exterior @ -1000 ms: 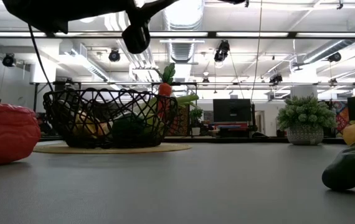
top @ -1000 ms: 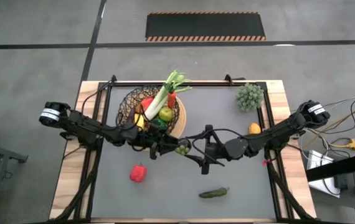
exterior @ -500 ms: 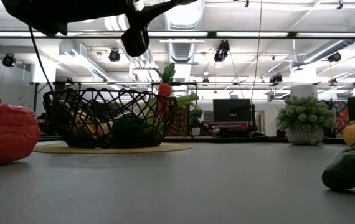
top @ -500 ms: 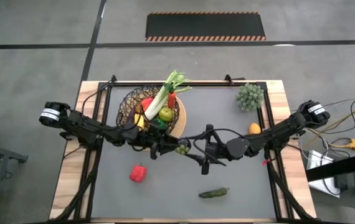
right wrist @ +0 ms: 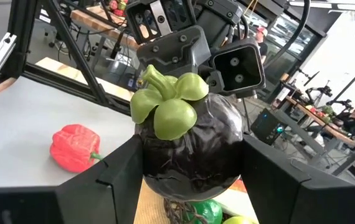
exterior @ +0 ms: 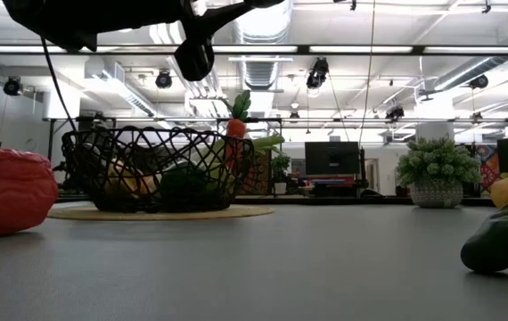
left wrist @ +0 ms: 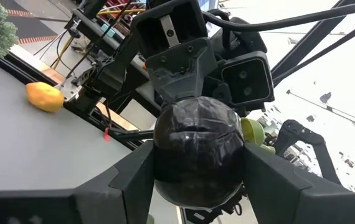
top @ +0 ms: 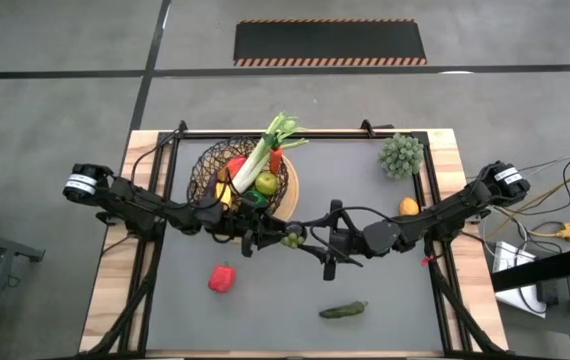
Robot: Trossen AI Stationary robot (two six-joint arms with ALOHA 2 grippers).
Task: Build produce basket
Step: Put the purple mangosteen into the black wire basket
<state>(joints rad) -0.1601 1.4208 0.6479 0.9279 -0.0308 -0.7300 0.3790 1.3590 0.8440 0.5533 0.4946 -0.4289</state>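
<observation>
A round dark purple eggplant [top: 291, 239] with a green calyx [right wrist: 168, 106] hangs in the air over the middle of the table, between my two grippers. My left gripper [top: 279, 240] comes at it from the table's left and my right gripper [top: 305, 240] from the right. Both are shut on it. It is high above the table [exterior: 193, 58], out of the low view. The dark wire basket [top: 205, 172] stands on its tan disc at the far left. It holds a leek, a carrot, a green apple and other produce. My left gripper pinches the eggplant's round body [left wrist: 165, 168] between its two fingers, one on each side, reaching in level from the table's left. The eggplant is clear of the table. My right gripper pinches the eggplant's body just below the calyx [right wrist: 156, 171] between its two fingers, level from the table's right. The calyx faces back toward its wrist.
A red pepper [top: 222, 277] lies on the mat near the front left. A dark cucumber [top: 343, 310] lies near the front, right of centre. A yellow lemon [top: 408, 207] lies at the right edge. A spiky grey-green plant [top: 402, 155] stands at the far right.
</observation>
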